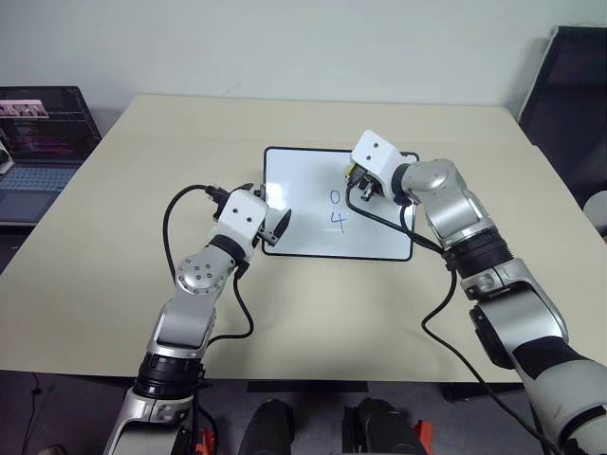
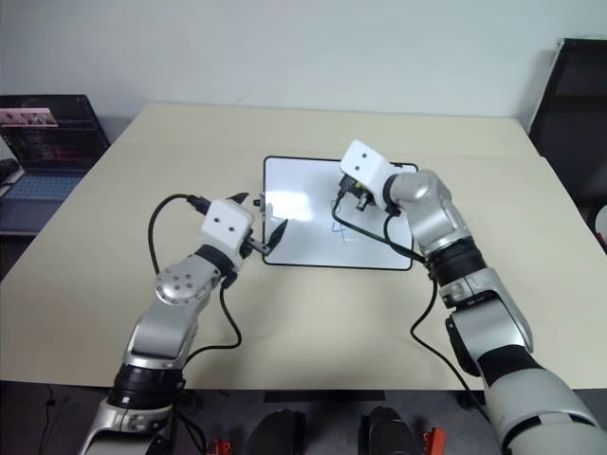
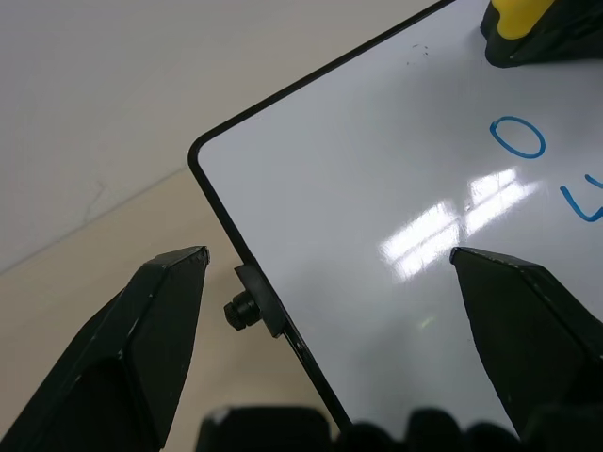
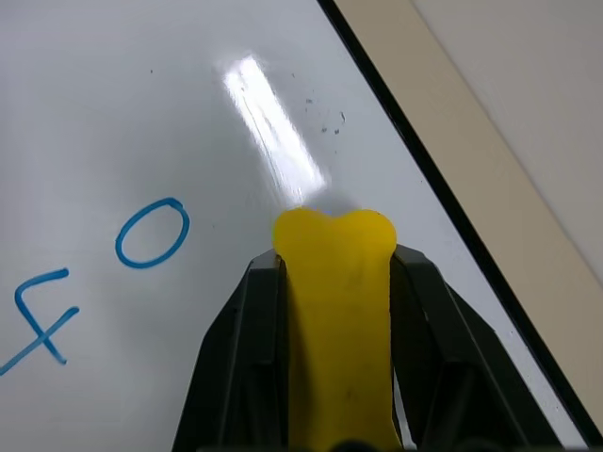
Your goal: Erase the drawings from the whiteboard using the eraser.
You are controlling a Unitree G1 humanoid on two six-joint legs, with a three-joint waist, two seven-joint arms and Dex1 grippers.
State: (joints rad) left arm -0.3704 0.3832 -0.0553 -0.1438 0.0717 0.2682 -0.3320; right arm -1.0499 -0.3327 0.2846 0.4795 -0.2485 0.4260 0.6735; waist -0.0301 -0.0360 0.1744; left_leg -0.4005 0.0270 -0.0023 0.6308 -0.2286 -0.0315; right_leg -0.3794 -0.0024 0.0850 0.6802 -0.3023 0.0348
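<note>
Left gripper (image 3: pixel 330 311): wide open, holds nothing, sits across the whiteboard (image 1: pixel 303 227) edge by a knob (image 3: pixel 243 309).
Right gripper (image 4: pixel 334 273): squeezes the eraser (image 4: pixel 337 311) on the board.
Drawings (image 1: pixel 335 210): blue "0" and "4" beside the eraser.

On the whiteboard (image 1: pixel 313 223) I can read two blue handwritten digits (image 1: pixel 335 209): a "0" (image 1: pixel 334 196) and, just below it, a "4" (image 1: pixel 336 222). My right wrist camera gives the same "0" beside that "4". The laptop screen (image 1: pixel 43 118) at my far left carries lines of text, too small for me to make out.
</note>
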